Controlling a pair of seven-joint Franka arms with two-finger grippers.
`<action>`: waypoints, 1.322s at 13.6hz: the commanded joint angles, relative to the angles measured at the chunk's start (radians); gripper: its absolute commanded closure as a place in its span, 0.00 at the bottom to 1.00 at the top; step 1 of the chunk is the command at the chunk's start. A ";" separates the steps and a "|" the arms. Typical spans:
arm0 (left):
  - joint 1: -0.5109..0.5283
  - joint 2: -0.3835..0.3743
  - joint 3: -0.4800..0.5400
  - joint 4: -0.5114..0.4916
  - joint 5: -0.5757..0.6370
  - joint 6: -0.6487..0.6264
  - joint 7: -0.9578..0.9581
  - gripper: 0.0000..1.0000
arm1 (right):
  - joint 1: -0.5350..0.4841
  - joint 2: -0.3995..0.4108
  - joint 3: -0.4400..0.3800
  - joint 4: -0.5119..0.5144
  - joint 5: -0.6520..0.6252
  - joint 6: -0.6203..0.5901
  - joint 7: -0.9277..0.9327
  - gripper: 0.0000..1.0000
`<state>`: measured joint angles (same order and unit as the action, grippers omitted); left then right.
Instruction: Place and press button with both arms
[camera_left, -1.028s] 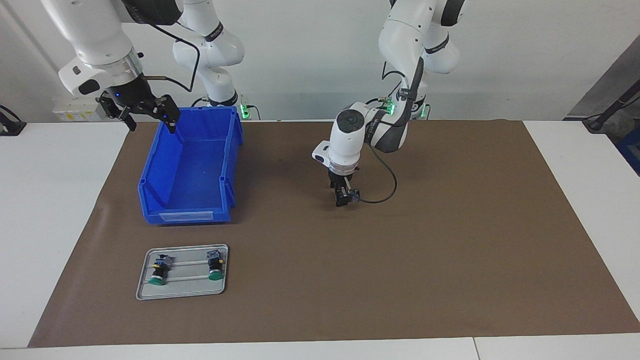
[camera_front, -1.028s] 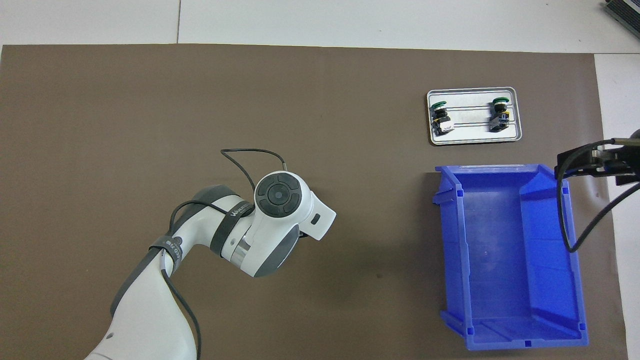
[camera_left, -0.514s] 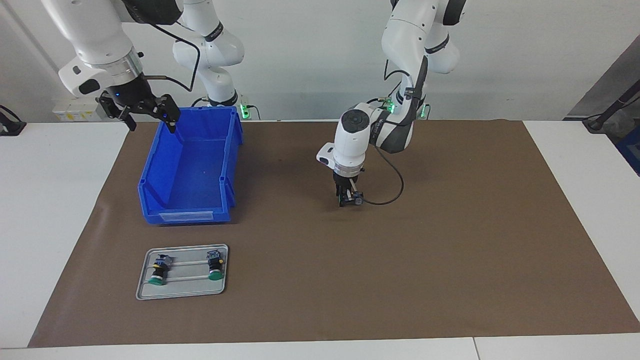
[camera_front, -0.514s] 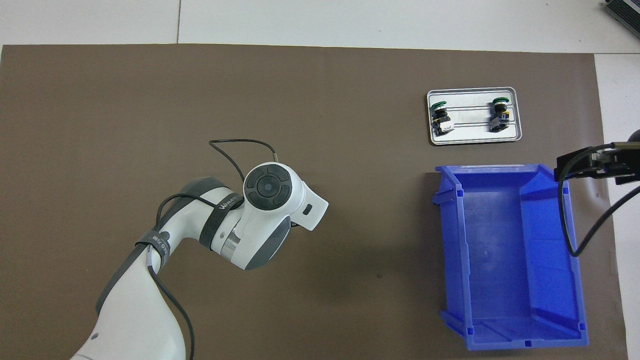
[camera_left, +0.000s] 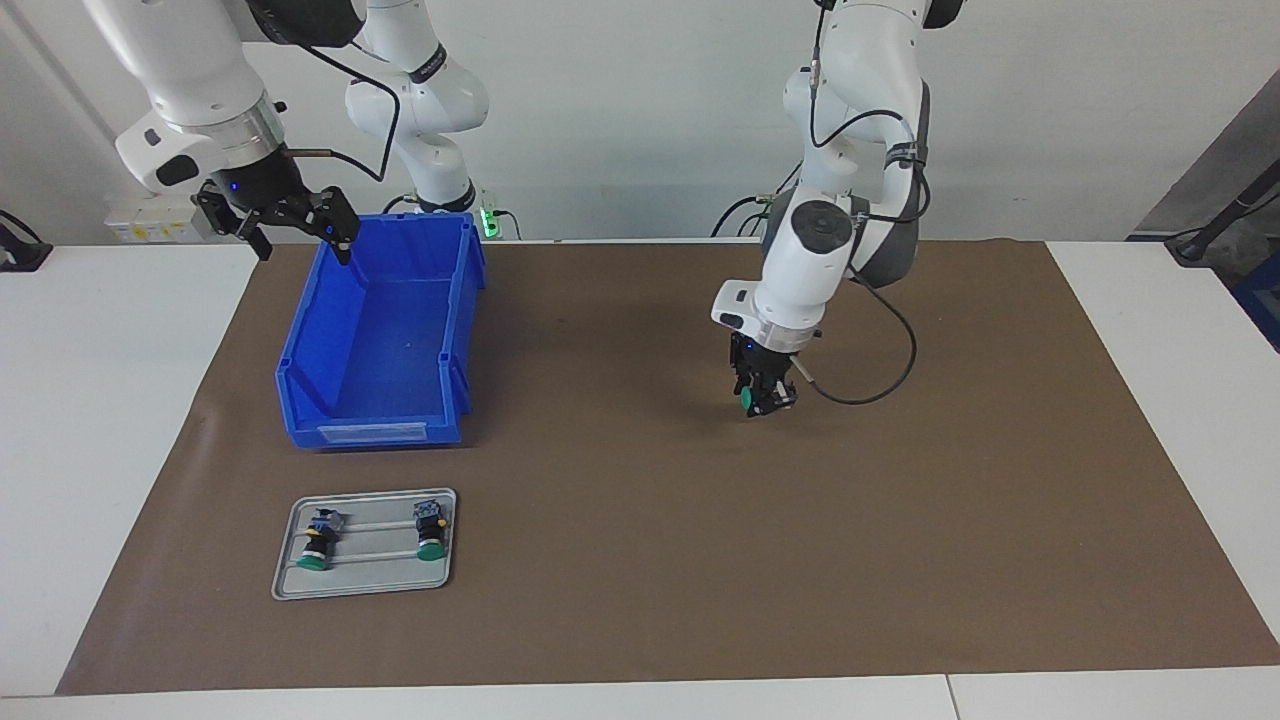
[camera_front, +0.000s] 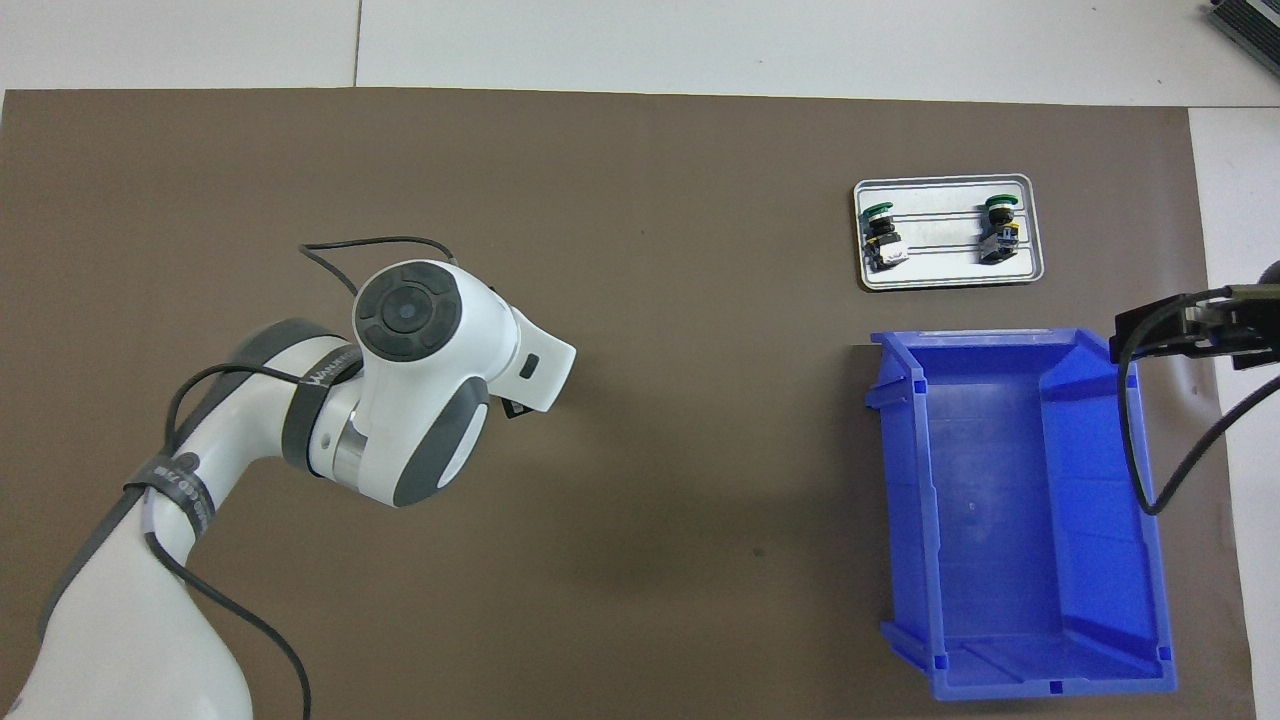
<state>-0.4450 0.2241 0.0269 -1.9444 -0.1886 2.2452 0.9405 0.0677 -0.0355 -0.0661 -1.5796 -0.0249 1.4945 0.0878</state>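
Observation:
My left gripper is shut on a button whose green cap shows at the fingertips. It holds the button just above the middle of the brown mat. In the overhead view the left wrist hides both the gripper and the button. My right gripper is open and empty. It hangs over the rim of the blue bin at the end nearest the tray, and it also shows in the overhead view.
A small metal tray lies on the mat, farther from the robots than the bin, and holds two more green-capped buttons. The tray and the bin both show in the overhead view. White table surrounds the mat.
My left arm has swung toward its own end of the table, carrying the button over the mat and turning its wrist. The right arm has not moved.

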 joint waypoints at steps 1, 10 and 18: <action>0.103 -0.031 -0.010 -0.027 -0.165 -0.050 0.160 1.00 | -0.025 -0.017 -0.006 -0.007 0.063 -0.016 0.015 0.00; 0.267 -0.123 -0.008 -0.278 -0.896 0.071 0.780 1.00 | -0.037 -0.011 0.005 0.004 0.030 -0.008 0.006 0.00; 0.204 -0.109 -0.015 -0.418 -1.500 0.002 1.210 1.00 | -0.031 -0.018 0.014 -0.010 -0.020 0.015 0.006 0.00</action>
<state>-0.2257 0.1417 0.0025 -2.3177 -1.6088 2.2945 2.0850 0.0355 -0.0390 -0.0608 -1.5759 -0.0237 1.4955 0.0925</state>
